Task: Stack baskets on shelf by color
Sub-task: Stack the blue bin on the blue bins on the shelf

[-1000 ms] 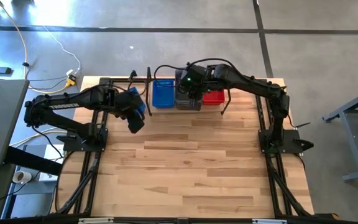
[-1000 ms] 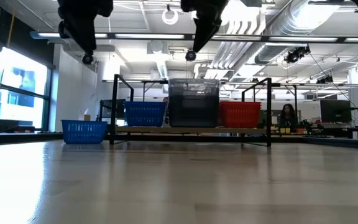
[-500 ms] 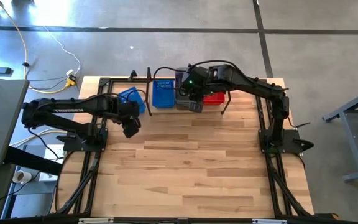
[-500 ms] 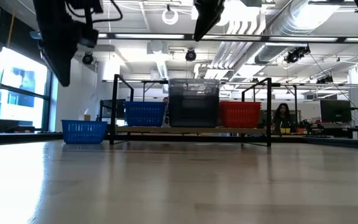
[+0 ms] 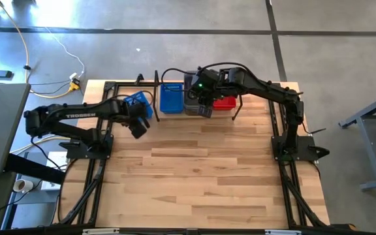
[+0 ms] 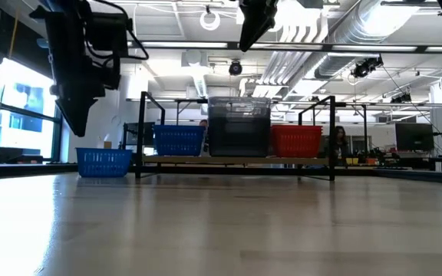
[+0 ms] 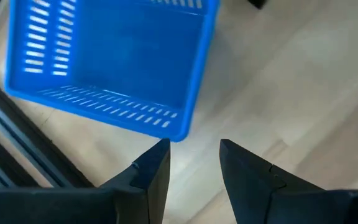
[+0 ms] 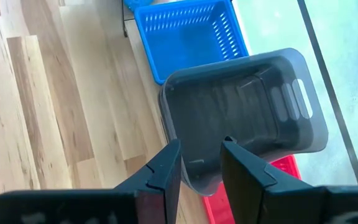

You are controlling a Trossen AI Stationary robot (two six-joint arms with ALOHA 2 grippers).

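We see the shelf (image 6: 236,159) standing along the far edge of the wooden table (image 5: 201,176), a pale plank between thin black rod uprights. On it, from left to right, sit a blue basket (image 6: 179,140), a taller stack of smoky grey baskets (image 6: 239,126) and a red basket (image 6: 295,141). In the high view the same row reads blue (image 5: 171,98), grey (image 5: 193,104), red (image 5: 224,102). One more loose blue basket (image 6: 104,162) rests on the tabletop just left of the shelf, outside its frame; from above it lies at an angle near the table's far-left corner (image 5: 138,104).

Our left gripper (image 5: 138,128) hangs above the table just on the near side of that loose blue basket, not touching it. In the left wrist view its two dark fingers (image 7: 152,171) stand apart with bare wood between them, and the basket's corner (image 7: 114,62) lies just beyond the tips; nothing is held.

Our right gripper (image 5: 204,108) is raised over the shelf, above the grey stack. In the right wrist view its fingers (image 8: 166,171) are parted with a gap between them, poised over the near rim of the top grey basket (image 8: 244,115), with the blue basket (image 8: 188,34) beside it and a strip of red (image 8: 284,180) on the other side. We cannot tell whether the fingertips touch the grey rim.
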